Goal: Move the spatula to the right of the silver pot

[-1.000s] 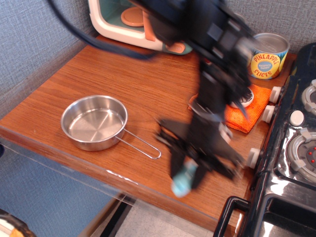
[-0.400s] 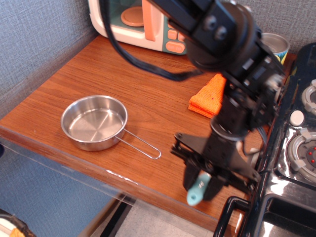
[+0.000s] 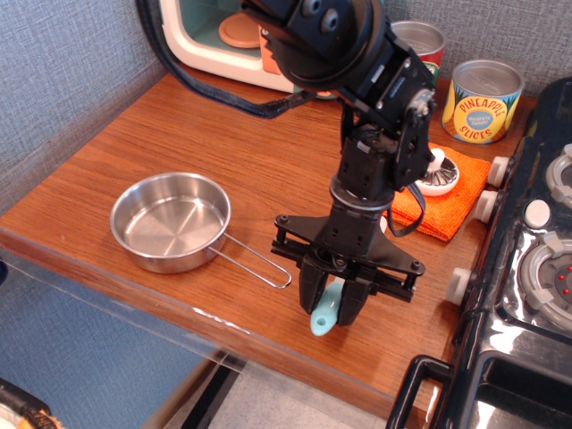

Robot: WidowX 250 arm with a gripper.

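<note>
Counter: one brown wooden counter (image 3: 179,134).
Pot: one shallow shiny steel silver pot (image 3: 170,222), near left.
Hand: one black hand (image 3: 332,301), clamped on spatula.
Spatula: one light teal-handled spatula (image 3: 325,312), right of pot's wire handle.
Cans: two, far right.

Silver pot (image 3: 170,222) – shiny metal; table (image 3: 223,143) – smooth wood grain; orange cloth (image 3: 447,210) – matt, ribbed.

Grey-blue textured wall (image 3: 63,71) is wrapping round a wooden countertop (image 3: 214,134), with a black stove (image 3: 527,295) sitting alongside (knobs showing), soft light glaring off it.
</note>
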